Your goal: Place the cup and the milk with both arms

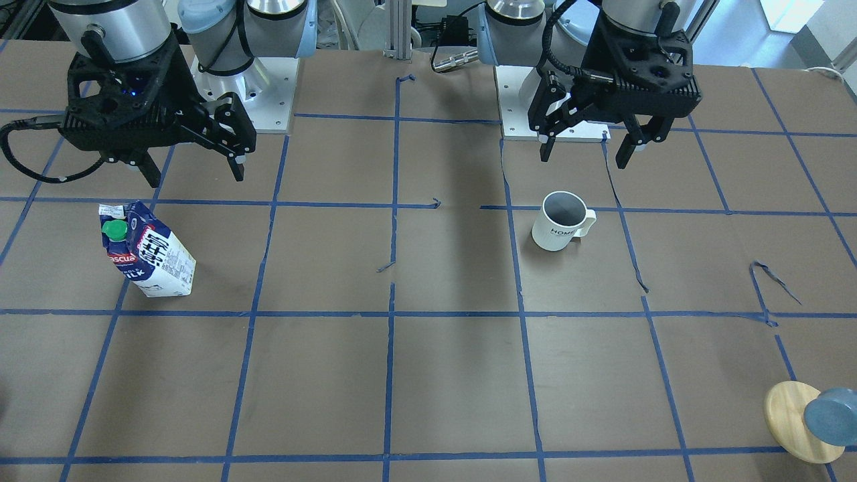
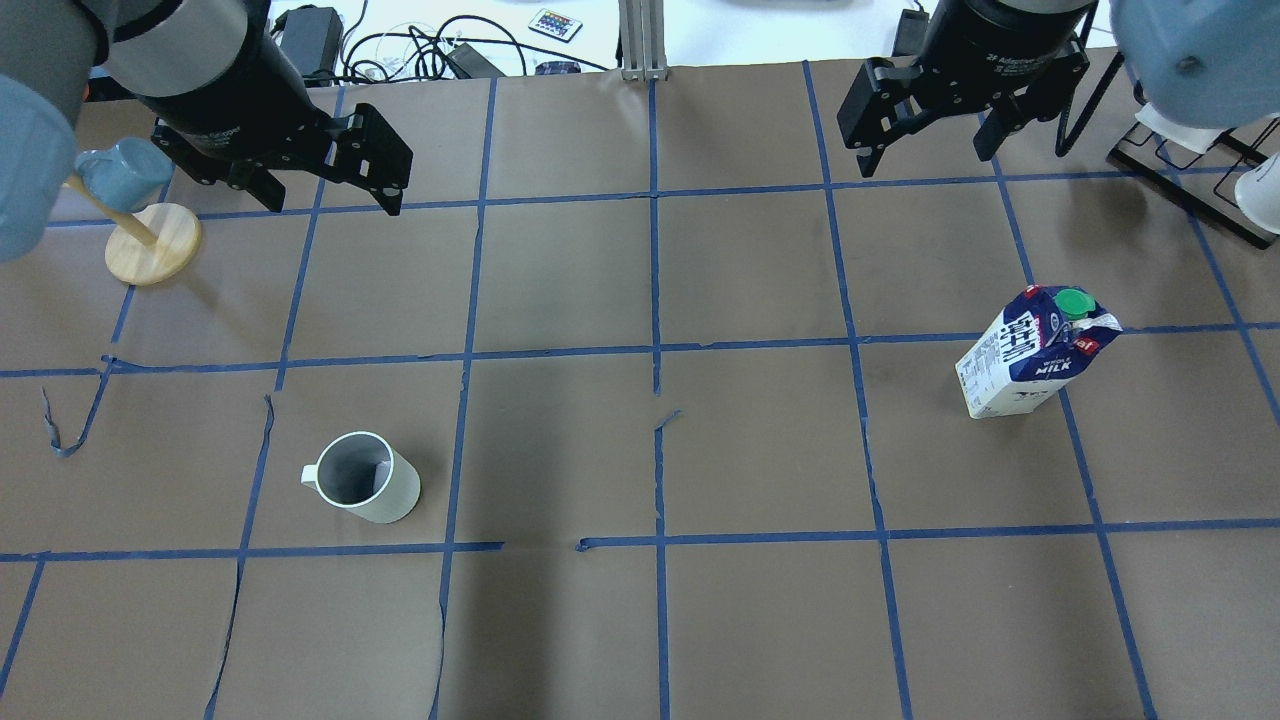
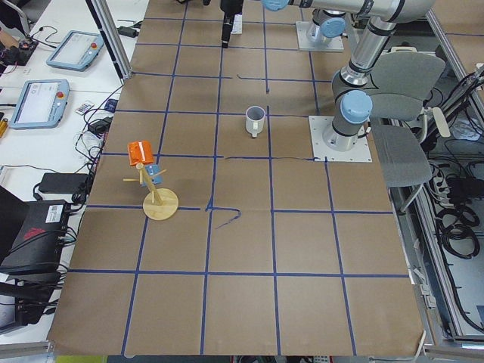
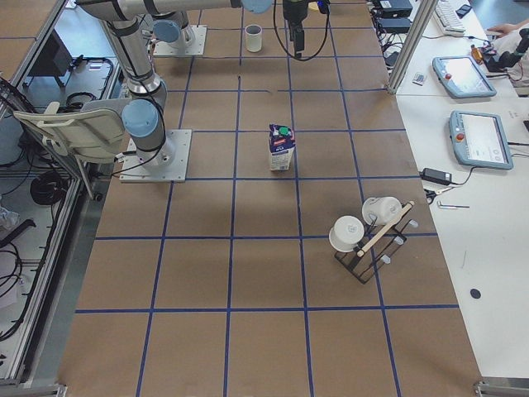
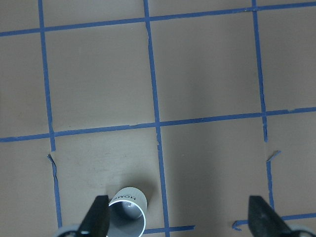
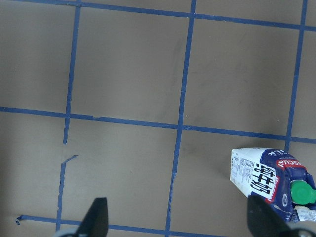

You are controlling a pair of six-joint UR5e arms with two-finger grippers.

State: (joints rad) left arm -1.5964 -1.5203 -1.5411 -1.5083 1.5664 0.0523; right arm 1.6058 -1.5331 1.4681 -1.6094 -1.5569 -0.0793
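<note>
The cup (image 1: 561, 224), a small white ceramic mug with a side handle and a dark grey inside, stands upright just right of centre in the front-facing view. The milk (image 1: 150, 251), a small blue-and-white gable-top carton with a round green cap, stands upright at the left of that view. Neither is held. The left gripper (image 1: 584, 159), black and two-fingered, hangs in the upper right of the same view. Its jaws are spread wide with nothing between them, and it is clear of the cup, which sits just below it in the frame. In the left wrist view the cup's rim shows at the bottom edge, close to the left-hand finger (image 5: 98, 219). The right gripper (image 1: 194, 177), also black and two-fingered, hangs in the upper left, its jaws equally wide and empty, with the milk below it and slightly to the left. In the right wrist view the milk fills the lower right corner. Cup and milk are well apart on the table (image 1: 455, 381), which is covered in brown paper marked into squares with blue tape (image 1: 394, 241). A round wooden stand (image 1: 790, 418) carrying a blue mug (image 1: 832, 416) sits in the lower right corner. In the right side view, a black wire rack (image 4: 364, 258) holding white cups (image 4: 345, 233) stands at lower right.
</note>
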